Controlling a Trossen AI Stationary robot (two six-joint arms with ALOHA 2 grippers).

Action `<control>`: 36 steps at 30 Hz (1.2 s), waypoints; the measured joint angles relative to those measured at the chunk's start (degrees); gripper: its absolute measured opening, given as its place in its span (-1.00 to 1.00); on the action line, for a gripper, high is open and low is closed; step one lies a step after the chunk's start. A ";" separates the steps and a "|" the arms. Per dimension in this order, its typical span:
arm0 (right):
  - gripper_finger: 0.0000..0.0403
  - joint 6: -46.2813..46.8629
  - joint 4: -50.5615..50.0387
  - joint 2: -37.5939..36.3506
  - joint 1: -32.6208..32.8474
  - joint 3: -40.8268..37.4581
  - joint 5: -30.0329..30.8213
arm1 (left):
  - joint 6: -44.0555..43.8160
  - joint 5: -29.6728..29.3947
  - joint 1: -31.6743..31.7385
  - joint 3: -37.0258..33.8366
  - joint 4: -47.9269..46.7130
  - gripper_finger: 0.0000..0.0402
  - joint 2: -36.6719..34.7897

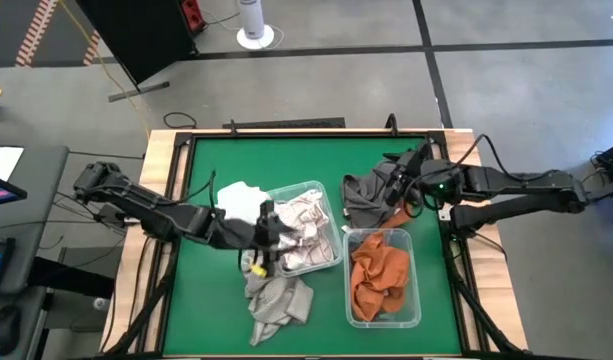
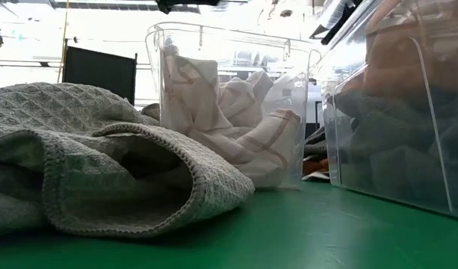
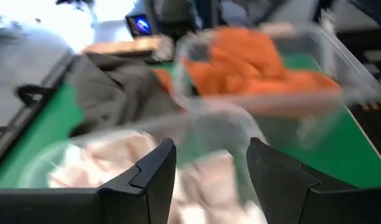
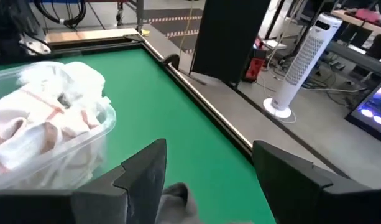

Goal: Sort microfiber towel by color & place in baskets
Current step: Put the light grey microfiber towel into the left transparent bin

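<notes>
On the green tabletop (image 1: 206,310), seen from above, two clear rectangular plastic baskets stand near centre. The left clear basket (image 1: 327,190) holds white towels with thin red stripes (image 1: 308,235); the right clear basket (image 1: 414,300), at about 4 o'clock from it, holds orange microfiber towels (image 1: 378,275). Unsorted cloth remains in three places: a white towel lies just outside the left basket at about 10 o'clock, a grey waffle-weave towel (image 1: 276,305) lies on the tabletop at 6 o'clock from the left basket, and a dark grey towel (image 1: 366,198) lies heaped at 12 o'clock from the right basket.

The left gripper (image 1: 265,228) hovers at the left basket's 9 o'clock rim, fingers apart and holding nothing; the waffle-weave towel lies just beside it toward 6 o'clock, its long axis running roughly 12 to 6. The right gripper (image 1: 399,185) sits over the dark grey towel's 3 o'clock edge, fingers spread wide and empty. Each arm is thus the nearer one to its own remaining cloth.
</notes>
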 joint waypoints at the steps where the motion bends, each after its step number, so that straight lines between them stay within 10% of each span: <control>1: 0.34 -0.20 -0.55 -0.47 0.13 -0.01 0.04 | 0.01 0.00 -1.09 0.00 -1.44 -0.07 0.00; 14: 0.34 0.28 -3.97 -3.66 0.05 0.00 0.32 | -6.07 3.19 -12.57 0.30 -8.59 -0.07 0.00; 23: 0.34 2.29 -4.83 -3.15 0.08 -0.02 0.18 | -45.68 2.95 -16.66 -1.17 -35.64 -0.07 -0.02; 36: 0.34 1.46 -3.99 -3.17 0.05 -0.02 0.02 | -48.79 1.64 -11.99 -10.62 -26.09 -0.07 0.76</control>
